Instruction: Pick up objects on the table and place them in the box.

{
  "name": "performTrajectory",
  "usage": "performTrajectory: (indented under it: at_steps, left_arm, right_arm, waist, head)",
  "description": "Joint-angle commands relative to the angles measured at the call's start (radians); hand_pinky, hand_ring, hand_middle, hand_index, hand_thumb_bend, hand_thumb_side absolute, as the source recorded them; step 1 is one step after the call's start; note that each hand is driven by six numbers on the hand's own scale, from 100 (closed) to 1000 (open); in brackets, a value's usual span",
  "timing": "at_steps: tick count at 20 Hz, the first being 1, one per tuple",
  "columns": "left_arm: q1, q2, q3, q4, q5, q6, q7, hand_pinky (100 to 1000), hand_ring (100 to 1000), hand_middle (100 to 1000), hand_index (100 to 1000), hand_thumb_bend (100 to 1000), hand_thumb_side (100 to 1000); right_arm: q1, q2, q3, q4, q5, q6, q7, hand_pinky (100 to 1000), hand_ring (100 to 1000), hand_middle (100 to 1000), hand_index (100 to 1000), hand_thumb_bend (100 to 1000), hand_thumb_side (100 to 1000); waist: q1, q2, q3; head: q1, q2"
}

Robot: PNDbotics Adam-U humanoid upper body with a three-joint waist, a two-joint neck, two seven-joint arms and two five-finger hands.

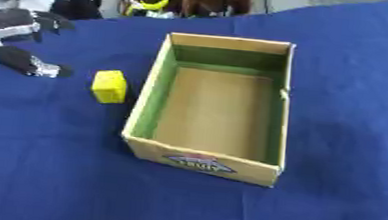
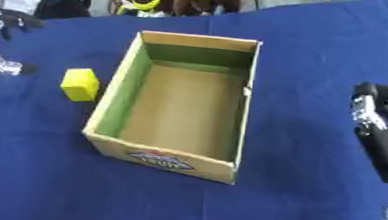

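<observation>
So from the left eye view, the cardboard box point(image 1: 218, 106) is sitting open-topped in the middle of the blue tablecloth point(image 1: 51, 170), lying a bit askew, with green lining running down its inner walls and a plain brown floor. Nothing is showing inside it. There's a printed label on the near outer wall, too blurry to read. The yellow block point(image 1: 109, 86) is standing on the cloth just beside the box's left wall, not touching it. The left hand point(image 1: 15, 41) is hanging out at the left edge, near the block but apart from it, with one dark finger poking toward the block and the others spreading up and away. It's looking open and it isn't holding anything. Only a sliver of the right hand is peeking in at the right edge here.

Switching to the right eye view, the right hand point(image 2: 387, 134) is showing a lot better: it's sitting at the right edge, well apart from the box, black with silver bits, fingers lying long and fairly straight, nothing in them. The left one is getting mostly cropped at the left edge in this view. The block is sitting in the same spot left of the box, and some yellow and dark clutter point(image 2: 145, 6) is lying past the far edge of the table.
</observation>
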Motion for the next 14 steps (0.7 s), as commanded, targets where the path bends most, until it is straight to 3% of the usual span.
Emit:
performTrajectory:
  at_steps: [1, 4, 5, 14]
  left_arm:
    - [-0.036, 0.01, 0.0, 0.022, 0.0, -0.009, -0.017, 715, 888, 951, 1000, 606, 736]
    - [-0.042, 0.007, -0.001, 0.032, -0.003, -0.016, -0.018, 715, 888, 951, 1000, 606, 736]
    - [-0.051, -0.002, -0.009, 0.042, -0.002, -0.02, -0.023, 713, 887, 947, 1000, 647, 731]
    - [-0.109, -0.065, -0.037, 0.153, -0.03, -0.043, -0.144, 727, 895, 952, 1000, 698, 678]
  right_arm:
    - [-0.016, -0.018, 0.004, -0.027, -0.009, -0.003, 0.005, 899, 971, 536, 724, 100, 756]
    - [-0.016, -0.018, 0.004, -0.028, -0.01, -0.003, 0.006, 899, 971, 536, 724, 100, 756]
    - [-0.024, -0.018, 0.008, -0.036, -0.011, -0.008, 0.006, 898, 971, 541, 726, 100, 755]
    - [-0.049, -0.019, 0.016, -0.065, -0.019, -0.011, 0.01, 897, 969, 540, 723, 100, 752]
  waist:
    - [-0.004, -0.017, 0.0]
    - [-0.003, -0.017, -0.001]
    - [-0.003, -0.015, -0.007]
    - [-0.001, -0.006, -0.024]
  head:
    - [0.007, -0.011]
    - [0.007, -0.011]
    - [0.015, -0.012]
    - [0.028, -0.022]
